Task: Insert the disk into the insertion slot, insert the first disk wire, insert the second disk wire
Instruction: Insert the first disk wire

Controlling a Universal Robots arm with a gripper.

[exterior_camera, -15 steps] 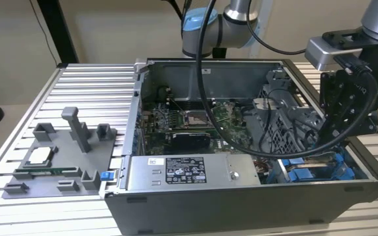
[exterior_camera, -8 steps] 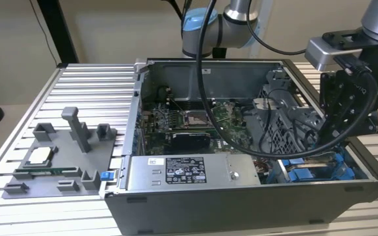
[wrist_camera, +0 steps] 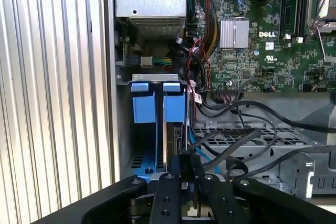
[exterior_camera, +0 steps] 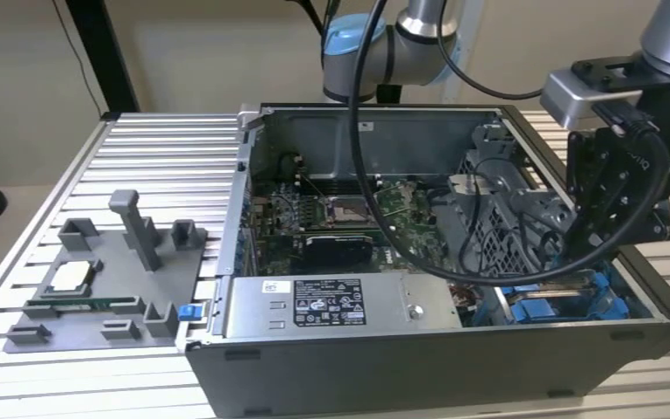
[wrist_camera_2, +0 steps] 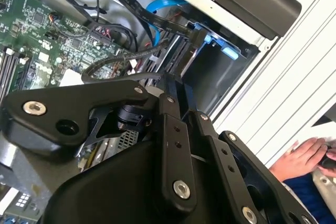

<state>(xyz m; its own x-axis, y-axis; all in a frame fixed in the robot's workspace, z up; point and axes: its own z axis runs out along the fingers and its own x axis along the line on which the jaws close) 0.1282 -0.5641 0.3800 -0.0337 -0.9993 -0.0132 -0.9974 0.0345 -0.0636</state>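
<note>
**Desk:** What does this moment show?

**Operator:** My gripper (wrist_camera: 187, 162), reached down into the corner of the open computer case (exterior_camera: 428, 375), on the exterior view's right. In the first wrist view the jaws look clenched on the end of a black cable beside the slot (wrist_camera: 176, 140). The disk stands on edge in the blue-lined slot (wrist_camera: 143, 107). I can't tell from here how deep it sits.

**Desk:** And the wires?

**Operator:** A tangle of black cables (wrist_camera: 231, 142) lies just beside the slot, draped over the perforated metal cage (wrist_camera: 294, 145). In the second wrist view a blue cable (wrist_camera_2: 157, 4) and a black plug (wrist_camera_2: 193, 34) hang near the gripper. I can't tell whether either is seated in the disk.

**Desk:** What worries you?

**Operator:** Three things, as I judge it. If the cable's end goes in tilted, it could jam against the disk, and my arm would be pressing on a stuck part. That could bend a tab or make the cable slip in the grip. A loose cable could also slide under the held one or catch on the gripper, because the bundle lies so close to the slot's mouth. Last, a person's hand (wrist_camera_2: 302, 156) is at the far side of the slatted table (wrist_camera_2: 294, 93), outside the case wall. A wide swing of the arm could reach that way.
</note>
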